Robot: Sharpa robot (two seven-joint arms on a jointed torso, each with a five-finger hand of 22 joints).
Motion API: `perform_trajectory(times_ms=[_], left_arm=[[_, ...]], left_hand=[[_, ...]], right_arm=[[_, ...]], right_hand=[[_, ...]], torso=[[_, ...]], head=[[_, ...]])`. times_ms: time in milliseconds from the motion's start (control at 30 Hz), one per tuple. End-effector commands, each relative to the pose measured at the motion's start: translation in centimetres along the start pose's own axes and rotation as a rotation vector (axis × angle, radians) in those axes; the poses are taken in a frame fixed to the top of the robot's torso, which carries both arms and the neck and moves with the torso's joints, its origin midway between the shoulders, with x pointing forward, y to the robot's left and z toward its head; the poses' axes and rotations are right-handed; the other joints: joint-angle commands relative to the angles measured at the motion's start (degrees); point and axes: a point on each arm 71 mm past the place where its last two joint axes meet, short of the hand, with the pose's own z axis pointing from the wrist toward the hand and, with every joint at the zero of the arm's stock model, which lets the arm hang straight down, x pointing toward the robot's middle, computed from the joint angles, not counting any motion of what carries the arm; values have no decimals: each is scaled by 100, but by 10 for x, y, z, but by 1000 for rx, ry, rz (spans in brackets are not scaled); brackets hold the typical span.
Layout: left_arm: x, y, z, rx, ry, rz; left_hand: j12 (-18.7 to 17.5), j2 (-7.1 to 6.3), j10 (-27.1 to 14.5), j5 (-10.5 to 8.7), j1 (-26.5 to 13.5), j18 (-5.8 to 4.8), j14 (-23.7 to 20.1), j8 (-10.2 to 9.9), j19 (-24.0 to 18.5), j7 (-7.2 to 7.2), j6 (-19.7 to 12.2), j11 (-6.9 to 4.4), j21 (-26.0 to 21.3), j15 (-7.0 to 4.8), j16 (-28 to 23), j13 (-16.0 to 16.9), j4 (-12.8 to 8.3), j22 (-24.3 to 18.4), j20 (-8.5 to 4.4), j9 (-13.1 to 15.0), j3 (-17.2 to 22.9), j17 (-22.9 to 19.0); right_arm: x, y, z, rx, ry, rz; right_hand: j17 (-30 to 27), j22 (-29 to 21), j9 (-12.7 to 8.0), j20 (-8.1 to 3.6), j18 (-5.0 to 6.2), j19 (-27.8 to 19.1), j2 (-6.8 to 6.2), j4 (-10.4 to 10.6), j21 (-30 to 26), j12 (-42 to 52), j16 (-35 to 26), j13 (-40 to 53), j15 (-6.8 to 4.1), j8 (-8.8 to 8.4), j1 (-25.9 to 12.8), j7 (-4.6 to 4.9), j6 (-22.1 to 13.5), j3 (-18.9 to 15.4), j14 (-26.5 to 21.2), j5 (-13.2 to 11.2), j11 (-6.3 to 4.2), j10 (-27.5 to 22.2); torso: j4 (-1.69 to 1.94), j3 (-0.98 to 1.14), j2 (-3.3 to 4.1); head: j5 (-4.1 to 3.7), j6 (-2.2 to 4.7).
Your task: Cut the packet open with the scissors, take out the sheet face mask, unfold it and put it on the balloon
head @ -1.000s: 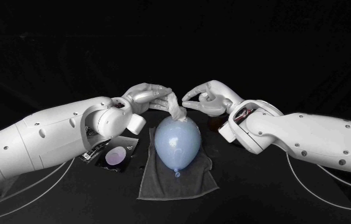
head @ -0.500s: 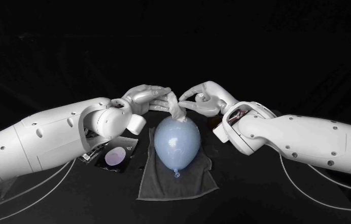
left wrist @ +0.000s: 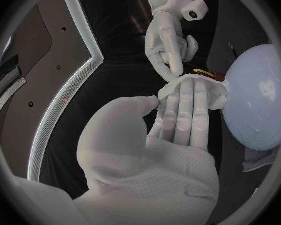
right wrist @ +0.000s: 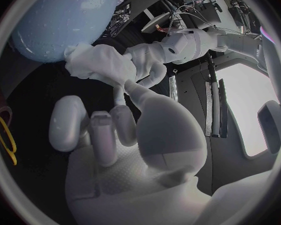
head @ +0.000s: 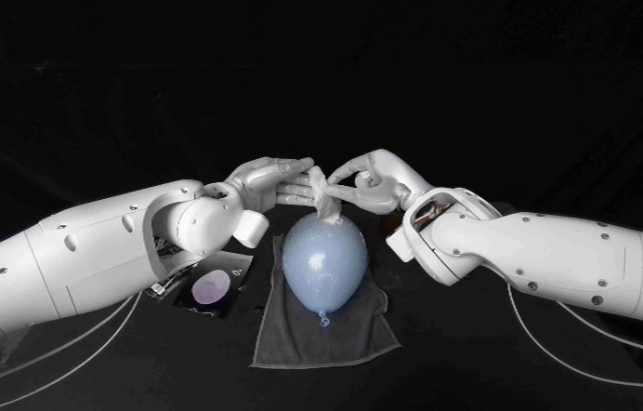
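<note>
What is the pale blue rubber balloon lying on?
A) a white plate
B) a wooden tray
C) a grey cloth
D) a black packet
C: in the head view the pale blue rubber balloon rests lengthwise on a grey cloth spread on the black table.

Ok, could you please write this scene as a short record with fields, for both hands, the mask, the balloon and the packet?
balloon: pale blue, oval, lying on a grey cloth
left hand: holds the crumpled white sheet mask over the balloon's far end
right hand: fingertips touch the mask's upper edge; whether they grip it is unclear
packet: black, flat, on the table beside the left arm
step: mask out of the packet, not yet unfolded
</note>
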Motion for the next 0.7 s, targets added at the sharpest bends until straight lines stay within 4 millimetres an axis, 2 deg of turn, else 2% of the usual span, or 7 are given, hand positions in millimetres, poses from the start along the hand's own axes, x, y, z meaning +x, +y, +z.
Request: perform_trajectory(times_ms=[33,200,333,533,700], left_arm=[[4,-1,0,-1,37,-27],[6,0,0,-5,48,-29],[6,0,0,-7,54,-30],[6,0,0,-9,54,-30],[6,0,0,-9,51,-25]], left_hand=[[-17,-86,-45,13,-126,97,-15,-56,-10,74,-57,47,-63,38,-46,3,105,1,62,-60,-140,-1],[-4,-233,-88,14,-304,100,-20,-178,-14,138,-161,89,-145,69,-116,14,322,6,90,-197,-488,17],[3,-236,-102,13,-481,101,-9,-217,3,152,-143,103,-202,80,-167,22,414,8,101,-295,-803,41],[2,-263,-122,14,-512,101,-9,-235,9,148,-146,103,-253,83,-215,26,385,9,109,-369,-1046,63],[4,-469,-146,15,-19,101,-7,-213,16,145,-164,98,-310,79,-270,29,152,12,115,-431,-1229,98]], right_arm=[[0,0,1,-8,-8,-16],[0,0,1,-9,-12,-17],[0,1,1,-13,-17,-16],[-1,2,0,-22,-38,-14],[-2,2,0,-30,-51,-13]], right_hand=[[1509,939,7,-20,-5,42,9,35,17,29,39,598,-42,43,58,-7,40,-10,607,9,-45,-8],[1509,944,12,-30,-7,50,20,45,32,35,39,600,-54,61,78,-23,73,-9,607,9,-59,-2],[1509,951,26,-51,-13,65,53,63,60,55,39,613,-80,106,122,-61,145,2,607,9,-91,16],[1509,967,78,-110,-23,94,163,70,113,92,39,635,-150,232,259,-158,285,76,607,-1,-174,53],[1509,981,140,-160,-32,117,210,48,160,189,39,708,-208,356,356,-236,375,138,607,-4,-241,121]], torso=[[-1,0,-1],[-1,2,-1],[-1,1,-1],[-3,-2,-1],[-1,-2,-1]], head=[[-5,2],[-2,12],[-3,9],[5,14],[3,6]])
